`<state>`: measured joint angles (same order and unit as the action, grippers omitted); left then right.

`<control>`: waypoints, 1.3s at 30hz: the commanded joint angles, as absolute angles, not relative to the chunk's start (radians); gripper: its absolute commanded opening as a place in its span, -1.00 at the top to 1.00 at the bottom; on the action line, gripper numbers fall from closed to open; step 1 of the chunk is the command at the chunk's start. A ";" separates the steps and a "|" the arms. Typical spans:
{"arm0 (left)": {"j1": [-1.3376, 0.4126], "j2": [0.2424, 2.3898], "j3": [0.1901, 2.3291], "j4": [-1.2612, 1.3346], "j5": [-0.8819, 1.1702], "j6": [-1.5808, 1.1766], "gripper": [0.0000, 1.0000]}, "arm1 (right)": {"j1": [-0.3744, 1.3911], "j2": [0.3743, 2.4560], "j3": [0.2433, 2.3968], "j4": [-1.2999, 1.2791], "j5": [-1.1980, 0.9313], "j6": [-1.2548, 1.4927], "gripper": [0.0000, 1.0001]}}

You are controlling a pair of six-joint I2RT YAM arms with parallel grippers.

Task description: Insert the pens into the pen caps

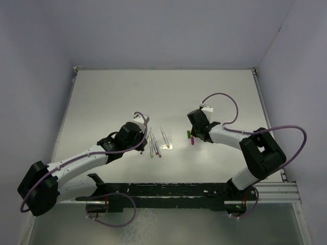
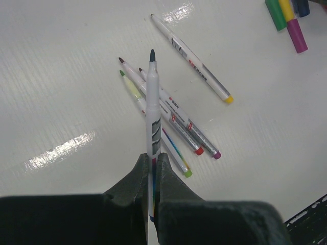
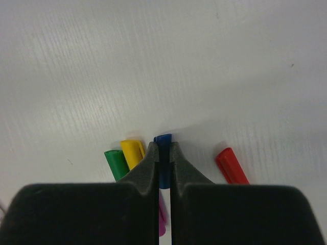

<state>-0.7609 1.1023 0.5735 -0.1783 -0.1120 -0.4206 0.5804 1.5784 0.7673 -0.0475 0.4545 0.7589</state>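
My left gripper (image 2: 153, 158) is shut on a whitish pen (image 2: 153, 102) with a dark blue tip and holds it above the table, tip pointing away. Several more pens (image 2: 176, 120) lie below it, with red, magenta and green ends, and a yellow-ended pen (image 2: 191, 58) lies apart. My right gripper (image 3: 163, 150) is shut on the blue cap (image 3: 163, 139), low over the table. The green cap (image 3: 116, 162) and yellow cap (image 3: 132, 152) lie just left of it, the red cap (image 3: 231, 166) to its right, and the magenta cap (image 3: 162, 222) is partly hidden under the fingers.
In the top view the loose pens (image 1: 156, 145) lie mid-table between the left gripper (image 1: 144, 133) and the right gripper (image 1: 193, 133). A black rail (image 1: 194, 191) runs along the near edge. Walls close in the table's sides and back.
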 commanded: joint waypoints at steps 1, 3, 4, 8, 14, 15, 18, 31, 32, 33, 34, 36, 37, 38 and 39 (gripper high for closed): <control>-0.765 1.102 0.575 -0.082 -0.105 -0.385 1.00 | 0.587 1.447 0.759 -0.032 0.495 0.675 1.00; -0.765 1.102 0.576 -0.058 -0.097 -0.381 1.00 | 0.588 1.391 0.748 0.042 0.487 0.629 1.00; -0.765 1.101 0.578 -0.044 -0.091 -0.379 1.00 | 0.587 1.354 0.740 0.079 0.480 0.609 1.00; -0.765 1.093 0.584 0.036 -0.030 -0.366 1.00 | 0.587 1.263 0.692 0.247 0.427 0.529 1.00; -0.765 1.063 0.575 0.201 0.115 -0.350 1.00 | 0.587 1.148 0.561 0.563 0.236 0.457 1.00; -0.765 1.060 0.572 0.233 0.136 -0.356 1.00 | 0.587 1.139 0.549 0.614 0.214 0.450 1.00; -0.765 1.052 0.551 0.357 0.208 -0.371 1.00 | 0.587 1.099 0.489 0.764 0.123 0.438 1.00; -0.765 1.173 0.539 0.663 0.367 -0.490 1.00 | 0.587 1.149 0.396 1.407 -0.033 0.531 1.00; -0.764 1.180 0.539 0.677 0.372 -0.493 1.00 | 0.587 1.169 0.402 1.435 -0.035 0.553 1.00; -0.764 1.183 0.540 0.685 0.373 -0.496 1.00 | 0.588 1.185 0.407 1.463 -0.039 0.568 1.00; -0.765 1.184 0.541 0.693 0.371 -0.499 1.00 | 0.587 1.201 0.414 1.484 -0.044 0.582 1.00; -0.765 1.182 0.539 0.713 0.369 -0.506 1.00 | 0.587 1.234 0.433 1.524 -0.056 0.608 1.00; -0.765 1.182 0.539 0.725 0.368 -0.508 1.00 | 0.588 1.252 0.437 1.542 -0.064 0.622 1.00; -0.765 1.181 0.538 0.736 0.368 -0.512 1.00 | 0.588 1.269 0.439 1.566 -0.068 0.635 1.00; -0.765 1.181 0.537 0.742 0.367 -0.513 1.00 | 0.588 1.285 0.440 1.588 -0.074 0.650 1.00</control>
